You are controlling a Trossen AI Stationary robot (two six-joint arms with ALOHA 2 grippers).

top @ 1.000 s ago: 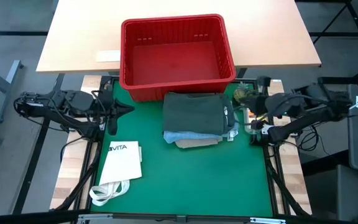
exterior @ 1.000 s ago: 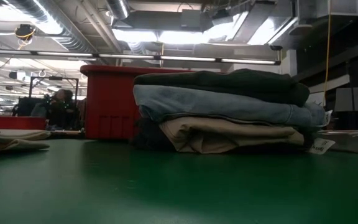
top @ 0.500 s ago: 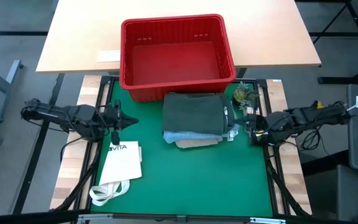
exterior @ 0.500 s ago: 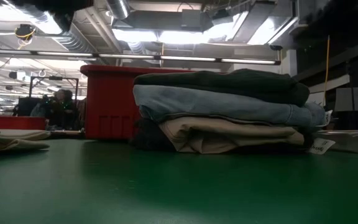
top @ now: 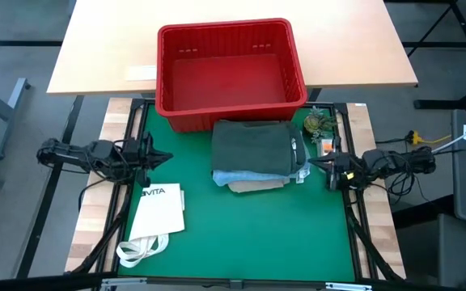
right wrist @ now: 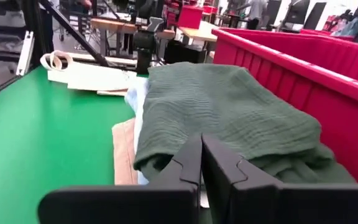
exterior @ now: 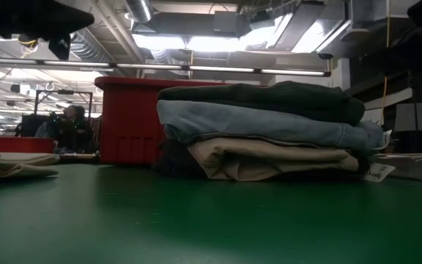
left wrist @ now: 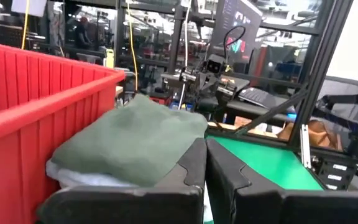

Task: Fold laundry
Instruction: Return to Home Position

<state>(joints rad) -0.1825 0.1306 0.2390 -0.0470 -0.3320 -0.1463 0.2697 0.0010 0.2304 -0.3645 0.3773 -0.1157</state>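
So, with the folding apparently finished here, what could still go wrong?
The green shirt lies on a light blue piece that overhangs the narrower beige piece below, so a nudge might tip them. The right tool, shut, points at the shirt's side across a small gap, near a white tag; a stray swing could snag it. The left tool, shut, is close to the tote bag and might catch it.

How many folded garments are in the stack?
3 clearly: dark green piece on top, light blue piece beneath it, beige piece lowest. A dark patch at the base may be a fourth.
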